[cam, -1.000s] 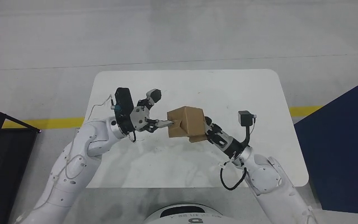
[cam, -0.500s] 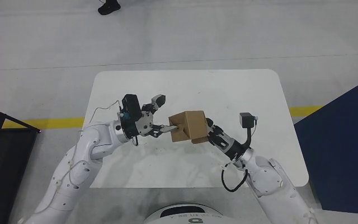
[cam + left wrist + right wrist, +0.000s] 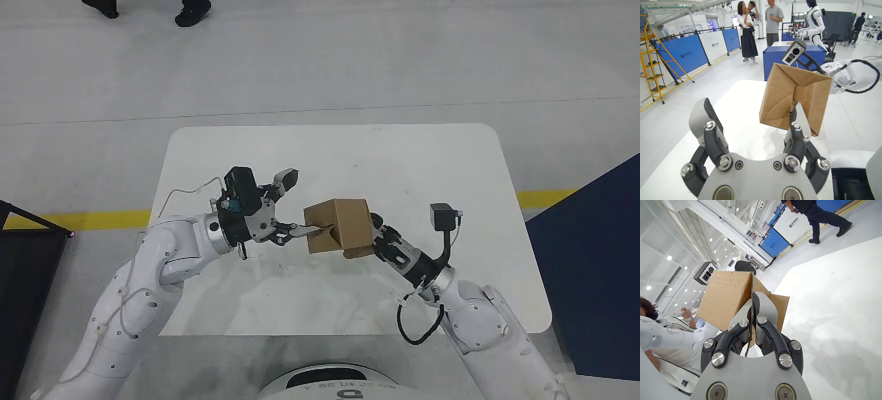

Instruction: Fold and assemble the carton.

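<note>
Right wrist view, right jaws clamped on carton [image 3: 725, 298] edge, left jaws wide apart, one finger [image 3: 798, 121] touching carton.

White arms [image 3: 150, 290], black cables [image 3: 398, 322], silver screw-studded claws [image 3: 751, 105] [image 3: 753, 296].

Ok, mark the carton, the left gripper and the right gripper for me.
carton [image 3: 340, 218], top view, on its upper brown face.
left gripper [image 3: 751, 105], left wrist view, midway between its open fingertips.
right gripper [image 3: 753, 298], right wrist view, between fingertips clamping the carton's edge.
</note>
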{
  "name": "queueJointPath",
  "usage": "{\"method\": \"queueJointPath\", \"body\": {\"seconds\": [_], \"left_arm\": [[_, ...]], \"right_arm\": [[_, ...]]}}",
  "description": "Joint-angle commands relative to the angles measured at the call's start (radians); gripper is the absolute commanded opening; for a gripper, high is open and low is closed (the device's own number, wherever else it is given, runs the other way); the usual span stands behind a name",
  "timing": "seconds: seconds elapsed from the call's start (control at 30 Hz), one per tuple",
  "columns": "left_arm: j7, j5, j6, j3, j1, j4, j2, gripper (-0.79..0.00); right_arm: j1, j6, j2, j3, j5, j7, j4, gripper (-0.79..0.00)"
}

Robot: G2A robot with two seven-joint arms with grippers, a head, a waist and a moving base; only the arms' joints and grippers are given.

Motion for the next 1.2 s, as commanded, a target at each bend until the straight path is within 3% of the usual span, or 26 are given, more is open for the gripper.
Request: {"method": "queueJointPath", "body": {"seconds": [0.0, 0.2, 0.4, 0.63, 0.87, 1.17], "left_arm": [[-0.003, -0.01, 0.002, -0.01, 0.005, 0.002, 0.001, 0.0], [0.012, -0.042, -0.038, -0.047, 0.029, -0.007, 0.007, 0.0], [0.059, -0.125, -0.156, -0.048, 0.046, -0.008, 0.009, 0.0], [-0.004, -0.107, -0.074, 0.008, 0.009, 0.001, -0.002, 0.0], [-0.042, -0.104, -0.048, 0.058, -0.031, 0.014, -0.013, 0.0], [-0.047, -0.12, -0.041, 0.03, -0.03, 0.028, -0.012, 0.0]], "right_arm": [[-0.001, -0.004, 0.001, 0.002, 0.001, 0.0, 0.003, -0.785], [0.003, -0.009, 0.002, 0.004, 0.01, 0.0, 0.011, -0.785], [0.012, -0.009, 0.002, 0.003, 0.017, 0.002, 0.016, -0.785], [0.017, -0.001, 0.002, -0.005, -0.003, -0.003, 0.007, -0.785], [0.004, 0.016, 0.003, -0.003, -0.048, -0.021, -0.009, -0.785], [-0.009, 0.016, 0.005, 0.012, -0.094, -0.046, -0.022, -0.785]]}}
